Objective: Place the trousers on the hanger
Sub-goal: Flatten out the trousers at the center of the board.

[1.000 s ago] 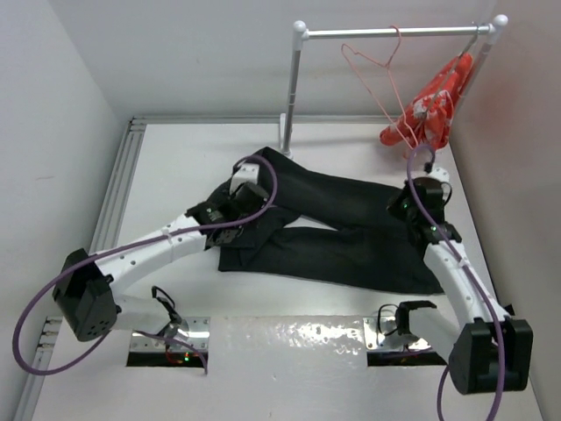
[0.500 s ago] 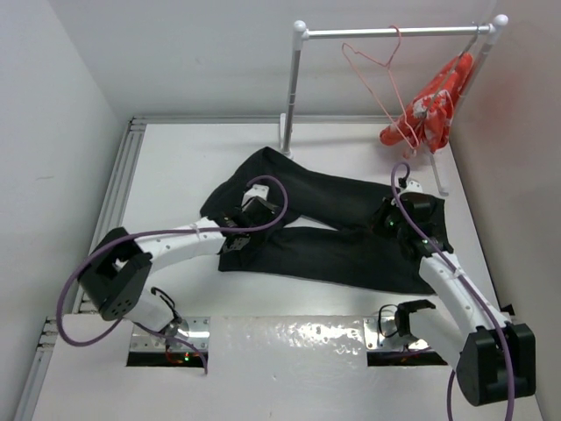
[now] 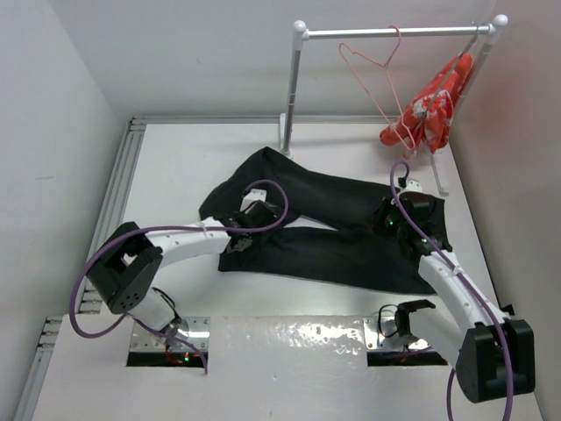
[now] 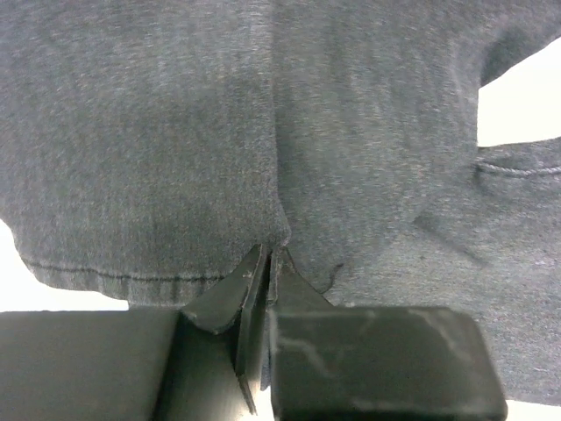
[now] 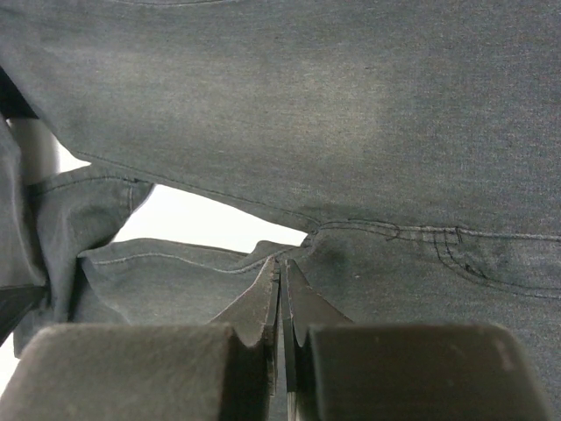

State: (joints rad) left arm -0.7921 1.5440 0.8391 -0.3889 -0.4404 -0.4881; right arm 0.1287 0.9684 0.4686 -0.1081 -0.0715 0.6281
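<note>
Pinching the trousers (image 3: 342, 254) in two spots, probably to straighten a leg: left fingers (image 4: 252, 279) clamped together on a fold near a leg hem, right fingers (image 5: 263, 303) clamped on a seam by the pocket. Lying black and rumpled on the desk (image 3: 175, 167), legs side by side, well apart from the pale-pink hanger (image 3: 372, 74) on the rail (image 3: 394, 32).

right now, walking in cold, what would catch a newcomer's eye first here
The black trousers sprawl across the middle of the white table, with the left gripper and the right gripper each pinched shut on the fabric. At the back, a pale-pink hanger hangs empty on the rail, beside a bright orange-red bundle.
</note>
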